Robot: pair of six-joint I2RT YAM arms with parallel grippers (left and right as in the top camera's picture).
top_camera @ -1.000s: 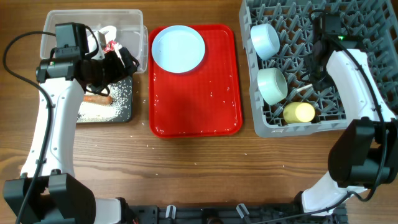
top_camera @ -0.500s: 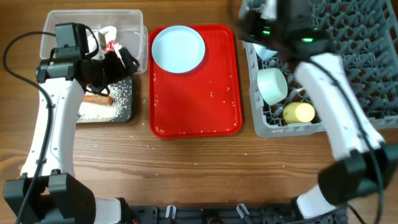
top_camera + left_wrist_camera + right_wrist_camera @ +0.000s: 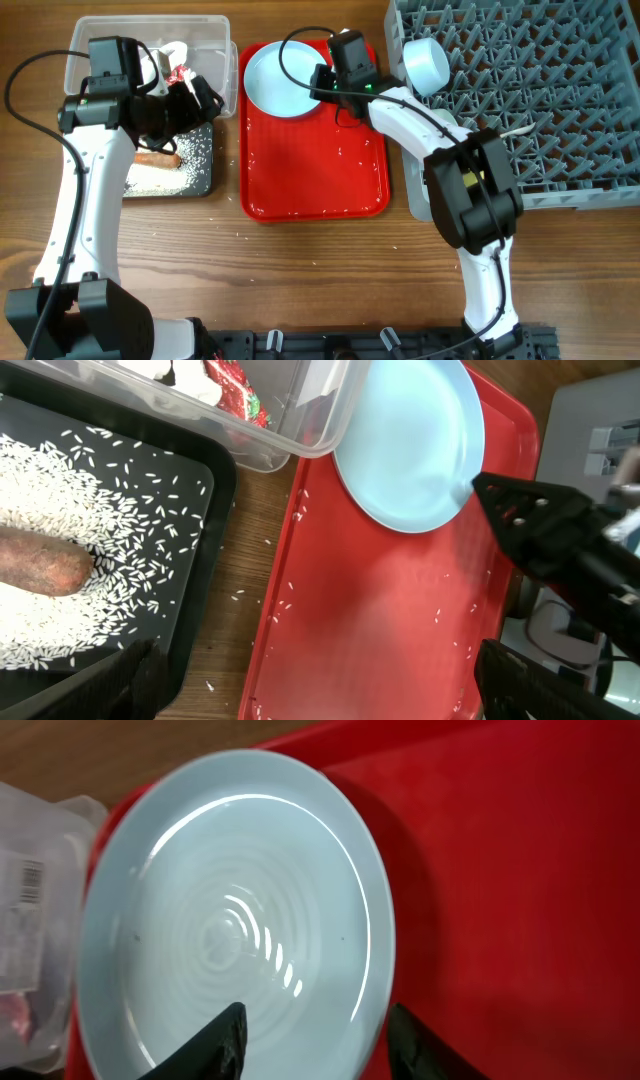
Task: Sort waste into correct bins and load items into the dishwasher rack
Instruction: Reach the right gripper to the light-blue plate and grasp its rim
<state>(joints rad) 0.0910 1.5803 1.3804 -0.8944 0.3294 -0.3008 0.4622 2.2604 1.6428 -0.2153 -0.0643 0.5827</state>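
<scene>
The pale-blue plate (image 3: pixel 280 75) lies at the back of a red tray (image 3: pixel 315 170). My right gripper (image 3: pixel 322 86) is open at the plate's right rim. In the right wrist view (image 3: pixel 315 1045) one finger is over the plate (image 3: pixel 230 900) and the other over the tray (image 3: pixel 500 870). My left gripper (image 3: pixel 205 100) is open and empty, held over the clear and black tubs. The black tub (image 3: pixel 195 180) holds rice grains (image 3: pixel 120 510) and the carrot-like stick (image 3: pixel 35 560). The clear tub (image 3: pixel 100 35) holds the red-and-white wrapper (image 3: pixel 232 380). Two bowls sit in the grey rack (image 3: pixel 560 100).
The right arm crosses the rack's front left corner and hides what sits there. Loose rice grains are scattered on the tray and on the wood between the tray and the black tub. The rack fills the right side of the table.
The right arm has swung left out of the rack and now reaches over the plate on the tray. The left arm has not moved.
</scene>
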